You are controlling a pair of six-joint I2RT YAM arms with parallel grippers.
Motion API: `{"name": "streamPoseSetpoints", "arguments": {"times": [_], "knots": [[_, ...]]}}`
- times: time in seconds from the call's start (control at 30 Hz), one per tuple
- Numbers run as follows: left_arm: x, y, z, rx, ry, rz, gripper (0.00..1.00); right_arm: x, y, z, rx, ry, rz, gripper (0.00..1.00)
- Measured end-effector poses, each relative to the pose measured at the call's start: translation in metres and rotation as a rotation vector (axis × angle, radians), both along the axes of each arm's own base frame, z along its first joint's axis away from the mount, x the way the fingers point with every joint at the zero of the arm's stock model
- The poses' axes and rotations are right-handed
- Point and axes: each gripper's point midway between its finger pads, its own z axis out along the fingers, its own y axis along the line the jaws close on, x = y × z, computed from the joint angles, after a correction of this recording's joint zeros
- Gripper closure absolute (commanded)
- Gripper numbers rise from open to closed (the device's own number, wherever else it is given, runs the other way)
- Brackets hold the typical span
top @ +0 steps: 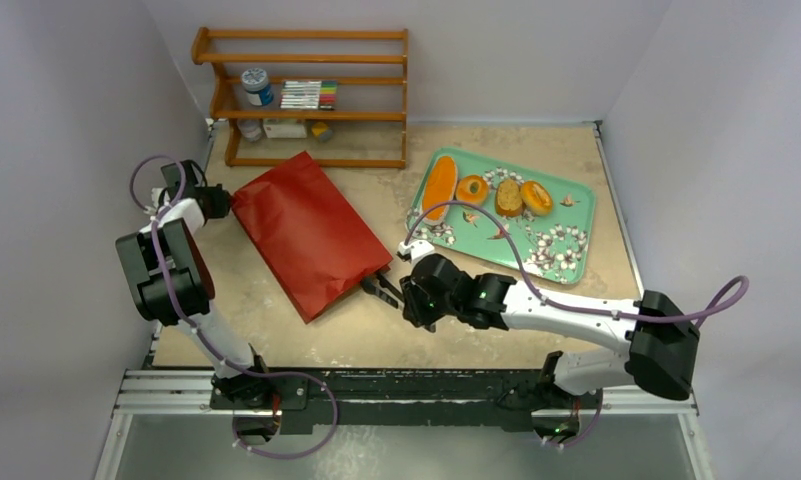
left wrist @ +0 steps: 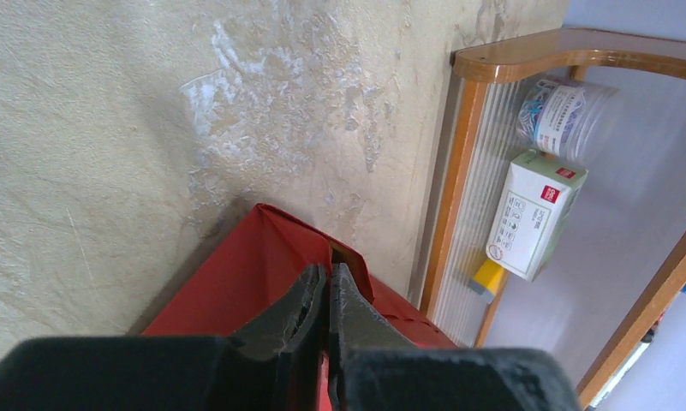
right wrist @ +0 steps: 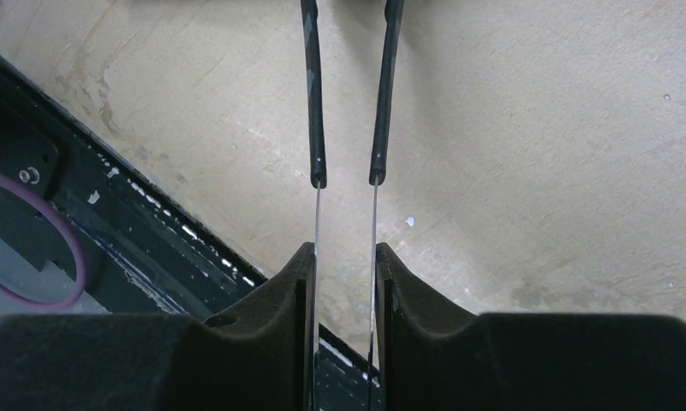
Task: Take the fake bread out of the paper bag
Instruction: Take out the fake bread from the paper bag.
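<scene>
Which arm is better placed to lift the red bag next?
Left, probably. The left pincer is shut on the bag's far corner. The right pincer holds tongs beside the bag's near end, over the table.

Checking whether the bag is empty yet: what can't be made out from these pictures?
- Inside of the paper bag: top view, hidden by its own red wall.
- Bag's mouth: right wrist view shows only table beyond the tongs.
- How much bag the left gripper pinches: left wrist view, hidden by its fingers.
</scene>
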Motion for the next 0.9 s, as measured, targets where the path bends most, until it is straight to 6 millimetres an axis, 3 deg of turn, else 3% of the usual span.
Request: {"name": "streamPoseSetpoints", "arguments": {"times": [0.2, 0.6, 0.9], "knots": [[-0.004, -0.004, 0.004, -0.016, -0.021, 0.012, 1.00, 0.003, 0.006, -0.007, -0.005, -0.001, 0.006, 0.71], [-0.002, -0.004, 0.053, -0.018, -0.144, 0.052, 1.00, -0.006, 0.006, -0.010, 0.022, -0.009, 0.028, 0.72], [-0.006, -0.006, 0.057, -0.037, -0.157, 0.073, 1.00, -0.010, 0.008, -0.010, 0.031, -0.013, 0.040, 0.73]]}}
